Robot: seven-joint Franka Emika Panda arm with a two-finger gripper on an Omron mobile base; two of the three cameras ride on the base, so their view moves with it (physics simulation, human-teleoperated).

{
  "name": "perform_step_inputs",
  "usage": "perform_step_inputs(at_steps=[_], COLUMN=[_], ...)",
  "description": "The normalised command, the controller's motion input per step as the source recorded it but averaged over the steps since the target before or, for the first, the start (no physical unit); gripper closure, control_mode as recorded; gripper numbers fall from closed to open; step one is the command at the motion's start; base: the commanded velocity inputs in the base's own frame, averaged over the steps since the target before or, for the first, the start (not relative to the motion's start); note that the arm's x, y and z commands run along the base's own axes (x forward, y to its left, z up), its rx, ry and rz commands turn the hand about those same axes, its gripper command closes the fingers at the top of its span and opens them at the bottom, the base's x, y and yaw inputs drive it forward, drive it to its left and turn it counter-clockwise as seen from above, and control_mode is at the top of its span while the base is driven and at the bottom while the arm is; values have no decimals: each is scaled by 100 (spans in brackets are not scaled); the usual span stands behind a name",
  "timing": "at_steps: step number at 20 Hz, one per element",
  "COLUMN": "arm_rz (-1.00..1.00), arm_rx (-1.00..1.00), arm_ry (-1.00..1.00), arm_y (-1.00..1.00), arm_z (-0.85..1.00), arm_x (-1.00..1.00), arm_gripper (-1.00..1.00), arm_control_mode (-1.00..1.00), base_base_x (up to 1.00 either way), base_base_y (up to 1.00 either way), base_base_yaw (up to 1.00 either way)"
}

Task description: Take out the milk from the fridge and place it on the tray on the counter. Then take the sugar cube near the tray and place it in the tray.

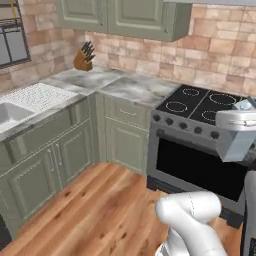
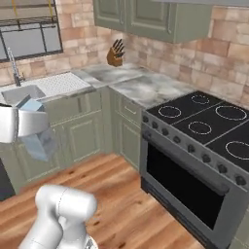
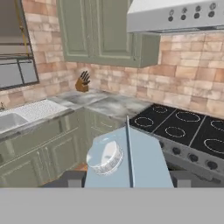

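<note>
The milk (image 3: 131, 162) was held in the pincer (image 3: 127, 186), its pale blue carton filling the lower middle of the hand view with the round capped top (image 3: 105, 156) turned toward the camera; the dark fingers (image 3: 70, 178) stood at either side of the carton, closed on its body. In the left base view the carton (image 1: 235, 147) hung below the white hand at the right edge, in front of the stove; in the right base view it (image 2: 39, 141) hung at the left edge, in the air before the sage-green cabinets, well above the wooden floor (image 2: 121, 204). Going from large to small around it: the counter (image 1: 125, 85), pale veined marble, ran along the brick wall and turned the corner over the green cabinets (image 1: 45, 170). The stove (image 2: 194, 160) with its black glass top and dark oven door stood just beside the counter's end, under a silver hood (image 3: 175, 15). A sink (image 2: 22, 92) with a tap was set in the counter below the window (image 2: 31, 36), with a white speckled draining mat (image 1: 37, 95) just beside it. A wooden knife block (image 1: 83, 57) stood in the corner against the brick.
</note>
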Motion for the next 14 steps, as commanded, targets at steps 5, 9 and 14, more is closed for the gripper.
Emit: perform_step_inputs(at_steps=[5,9,14], arm_rz=[0,0,0], arm_rx=[0,0,0], arm_ry=[0,0,0], arm_y=[0,0,0], arm_z=[0,0,0], arm_x=[0,0,0], arm_gripper=[100,100,100], arm_control_mode=[100,100,100], base_base_x=[38,46,66], base_base_y=[0,0,13], base_base_yaw=[88,89,77])
